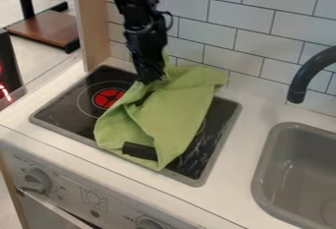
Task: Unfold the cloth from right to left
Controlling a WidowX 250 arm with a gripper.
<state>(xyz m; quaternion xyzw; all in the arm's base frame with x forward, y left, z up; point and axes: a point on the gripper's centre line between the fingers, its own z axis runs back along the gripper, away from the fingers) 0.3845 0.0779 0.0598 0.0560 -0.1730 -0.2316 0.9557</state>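
The green cloth (174, 110) lies rumpled across the middle and right of the black stovetop, its upper right part reaching the back edge near the tiles. Its lower end hangs toward the stove's front edge, with a dark patch on the fabric. My gripper (154, 79) points down at the cloth's upper left edge, at the back of the stove, and is shut on the cloth there. Some of the fabric bunches up beside and behind the gripper.
A red-centred burner (109, 98) shows left of the cloth on the stovetop (62, 110). The grey sink (298, 169) and black faucet (308, 78) are at the right. A tiled wall (249, 31) stands behind, with a wooden post (94, 26) at the back left.
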